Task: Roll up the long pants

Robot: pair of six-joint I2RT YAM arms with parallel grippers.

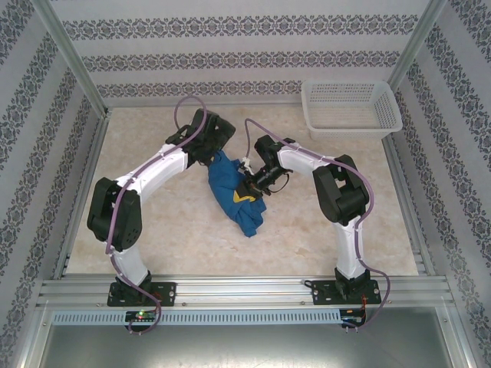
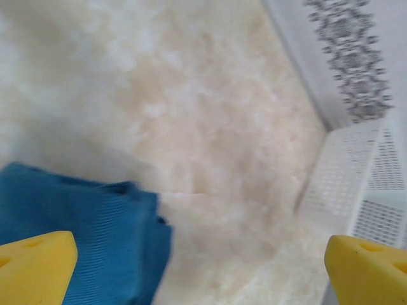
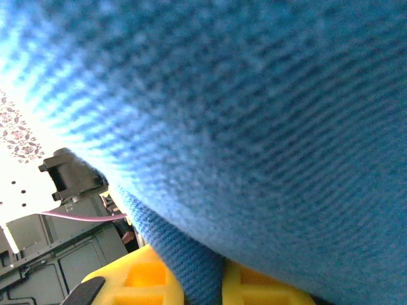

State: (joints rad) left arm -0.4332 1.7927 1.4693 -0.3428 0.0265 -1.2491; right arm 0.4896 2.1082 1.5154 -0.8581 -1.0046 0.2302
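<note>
Where the two arms meet mid-table, one task item is on record: pants (image 1: 234,195), blue soft cloth, crumpled into a loose heap running from far to near, neither spread flat nor rolled.

Left gripper (image 2: 198,270) — jaws wide apart, holding nothing. One yellow finger (image 2: 32,264) sits over the edge of the cloth and the other is well to the right of it. The top view places it at the far end of the heap.

Right gripper (image 3: 203,289) — clamped on a fold of the pants. The wrist view has cloth running down between the yellow pads and more of it draped close over the lens. The top view places it at the right side of the heap, about midway along.

Table (image 1: 153,230): pale, marbled, with the heap near its middle.

Basket (image 1: 351,107): white plastic lattice, far right corner, well apart from the pants.

Step in hand, as judged: gathering or straightening the cloth ahead of the roll. No tight bundle shows, so the task looks early.

Next move, as judged: the left gripper needs a hold on the far end, so that the two grips can draw the cloth into a long, narrow strip. Only then can one end be turned over on itself.

Risk: with a single pinch, the soft cloth is likely to drag as one lump instead of unfolding.
</note>
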